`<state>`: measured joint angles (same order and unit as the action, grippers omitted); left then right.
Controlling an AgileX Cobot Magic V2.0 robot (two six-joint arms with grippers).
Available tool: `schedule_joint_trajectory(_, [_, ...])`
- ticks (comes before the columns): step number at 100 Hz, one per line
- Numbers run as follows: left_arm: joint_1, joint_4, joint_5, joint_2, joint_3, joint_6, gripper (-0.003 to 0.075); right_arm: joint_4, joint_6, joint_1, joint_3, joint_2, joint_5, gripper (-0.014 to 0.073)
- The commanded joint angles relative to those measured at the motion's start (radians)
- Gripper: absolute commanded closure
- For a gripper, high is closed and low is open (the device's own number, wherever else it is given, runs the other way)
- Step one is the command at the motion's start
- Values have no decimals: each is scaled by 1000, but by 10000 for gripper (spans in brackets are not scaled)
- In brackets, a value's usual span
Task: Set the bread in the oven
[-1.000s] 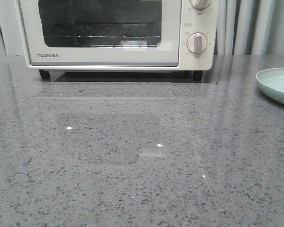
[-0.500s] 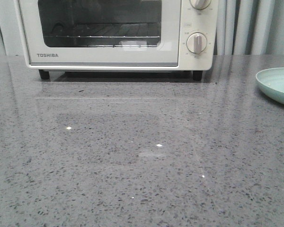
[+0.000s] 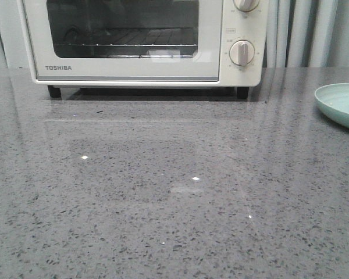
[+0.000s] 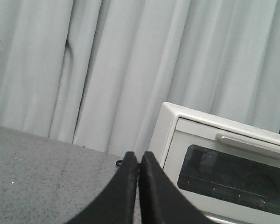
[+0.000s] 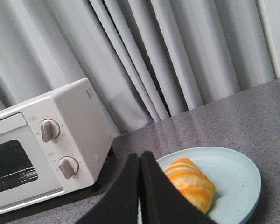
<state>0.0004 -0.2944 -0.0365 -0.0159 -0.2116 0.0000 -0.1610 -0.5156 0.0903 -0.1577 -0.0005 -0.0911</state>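
Sitting on a pale blue-green plate [image 5: 233, 186], the bread [image 5: 191, 182] lies just beyond the tips of your right hand [image 5: 140, 161], a little to one side of them. It is a glossy golden-orange loaf with paler stripes and tapered ends. Your right hand is clenched, its two dark fingers pressed together, holding nothing. Your left hand [image 4: 139, 161] is clenched too and empty, raised above the grey counter [image 3: 163, 192], with the oven [image 4: 224, 163] ahead of it and to one side. The oven door is closed, its long handle [image 4: 252, 142] across the top. The bread is probably light, soft and a bit slippery, so it may crush or slide. Take it across its thick middle, not the narrow ends, with gentle pressure.
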Motion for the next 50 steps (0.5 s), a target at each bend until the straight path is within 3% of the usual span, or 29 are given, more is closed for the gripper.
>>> schedule_joint_trajectory(1, [0, 9, 23, -57, -87, -10, 742, -5, -4, -1, -76, 49, -8, 658])
schedule_joint_trajectory(30, [-6, 9, 10, -238, -231, -9, 741, 15, 2, -18, -238, 242, -193, 659])
schedule_joint_trajectory(50, [-107, 9, 7, -399, -339, 19, 741, 15, 50, -118, -342, 381, -263, 661])
